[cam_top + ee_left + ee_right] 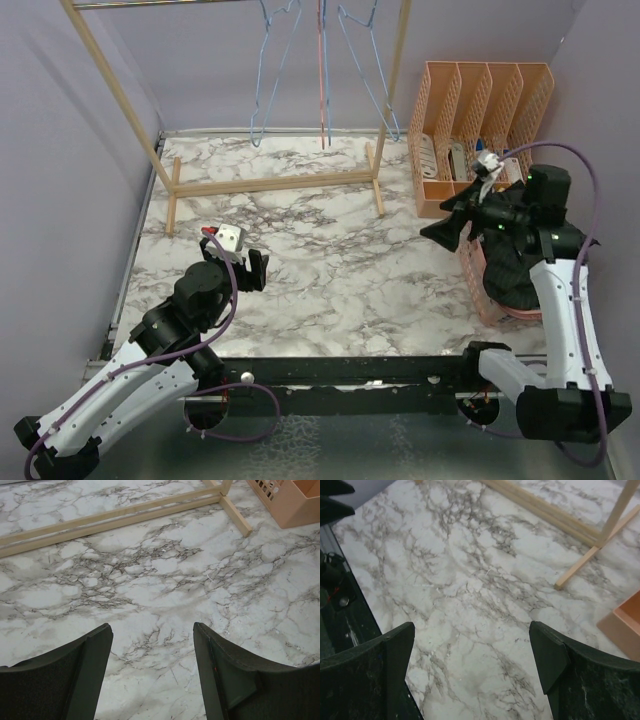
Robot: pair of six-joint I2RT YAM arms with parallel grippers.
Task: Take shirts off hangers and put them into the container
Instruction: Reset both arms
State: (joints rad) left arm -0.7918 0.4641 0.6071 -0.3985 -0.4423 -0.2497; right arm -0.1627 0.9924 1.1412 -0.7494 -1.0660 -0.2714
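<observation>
1. Right arm (562, 300) hides most of the salmon-pink basket (480, 295); one dark shirt (508, 278) shows inside.
2. Bare wire hangers (320, 70), tops cut off.
3. Left gripper (152, 627) and right gripper (471, 626) gape wide, holding nothing, over marble table (330, 260).

The left arm (110, 400) and right arm (565, 310) share white shells dotted with small holes, black joints, dark grainy gripper fingers (235, 680), looping purple cables (235, 288) and tiny green lights.
</observation>
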